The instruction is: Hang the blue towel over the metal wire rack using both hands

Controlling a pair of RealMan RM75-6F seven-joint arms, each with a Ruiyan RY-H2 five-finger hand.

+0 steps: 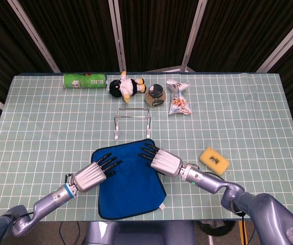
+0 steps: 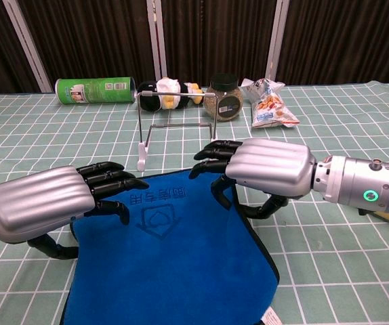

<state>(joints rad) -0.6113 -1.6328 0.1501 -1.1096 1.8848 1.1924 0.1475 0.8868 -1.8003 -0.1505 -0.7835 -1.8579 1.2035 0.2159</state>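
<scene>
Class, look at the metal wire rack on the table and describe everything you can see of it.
The metal wire rack is a thin, silvery frame: one horizontal top bar on two slanted legs ending in pale feet. It stands upright and bare on the checked tablecloth, just beyond the blue towel, in front of the plush toy and jar. Nothing touches it.

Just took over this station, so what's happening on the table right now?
The blue towel lies flat on the table's near edge, not yet lifted. The left robot hand and right robot hand sit over its far corners, fingers extended, the left holding nothing that I can see, the right pinching the towel's right edge. The metal wire rack stands bare just beyond the towel.
</scene>
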